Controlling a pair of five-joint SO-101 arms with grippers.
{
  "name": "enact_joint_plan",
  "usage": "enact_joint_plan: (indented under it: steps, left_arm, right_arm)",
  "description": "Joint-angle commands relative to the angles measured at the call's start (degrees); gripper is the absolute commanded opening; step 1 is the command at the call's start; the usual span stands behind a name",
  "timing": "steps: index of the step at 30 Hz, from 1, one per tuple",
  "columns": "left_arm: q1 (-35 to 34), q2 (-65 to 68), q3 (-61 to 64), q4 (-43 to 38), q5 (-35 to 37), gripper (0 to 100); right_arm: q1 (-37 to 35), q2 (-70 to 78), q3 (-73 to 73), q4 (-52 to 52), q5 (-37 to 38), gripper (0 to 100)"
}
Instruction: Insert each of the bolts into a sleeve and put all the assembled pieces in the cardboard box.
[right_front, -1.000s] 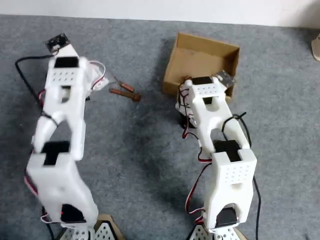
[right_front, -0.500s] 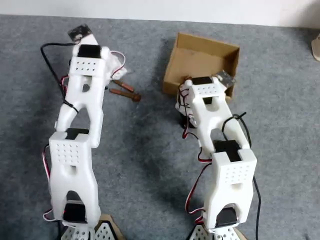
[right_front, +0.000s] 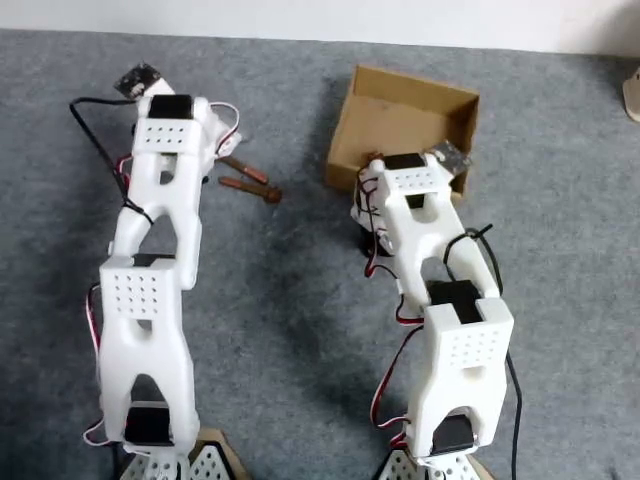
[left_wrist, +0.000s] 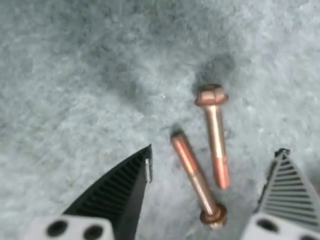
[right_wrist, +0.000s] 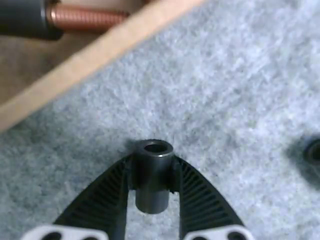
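Step in hand: picking up a bolt for the next insertion.

Left hand (left_wrist: 215, 151) — spread wide, holding nothing, poised above the grey worktop (left_wrist: 75, 75). Two copper bolts (left_wrist: 216, 140) lie flat between its fingers, just beside each other and nearly parallel, heads at opposite ends. In the high view they sit on open worktop, well apart from the cardboard box (right_front: 340, 150).

Right hand (right_wrist: 153, 165) — pinching a black sleeve (right_wrist: 152, 180) upright, bore facing up and unobstructed, low over the worktop and near the outer wall of the cardboard box. One assembled piece (right_wrist: 75, 17), a dark sleeve with copper thread showing, lies inside the box. A further dark object (right_wrist: 314, 152) sits at the edge of the right wrist view; it may be another sleeve, but that cannot be confirmed.

Assessment: roughly one assembly complete, two bolts outstanding, none mated to the held sleeve.

Next move, in my judgement: the left hand should descend and close on a single shank. The bolts lie so close that both could be caught or one knocked aside, so the fingers want centring on one only. The bolt must then be carried across and aligned with the sleeve bore.
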Motion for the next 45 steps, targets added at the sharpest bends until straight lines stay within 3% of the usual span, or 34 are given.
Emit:
enact_joint_plan:
  steps: [1,18,27,39,45]
  left_arm:
    - [-0.48,2.07,-6.29,-0.70,3.96,34]
    - [-0.31,16.22,-21.05,-0.62,8.26,33]
    - [-2.07,16.40,-21.05,-0.97,10.99,0]
    - [-2.77,16.04,-20.97,-0.35,10.81,1]
    - [-3.56,14.46,-26.51,7.91,10.29,1]
  right_arm:
    - [-0.84,-2.86,-0.84,0.66,0.88,0.5]
    - [-0.84,-2.86,-0.84,0.66,0.88,0.5]
    - [-0.75,-2.86,-0.84,0.66,0.88,0.5]
    - [-0.75,-2.86,-0.84,0.66,0.88,0.5]
    - [-0.75,-3.03,-0.84,1.01,0.88,0.5]
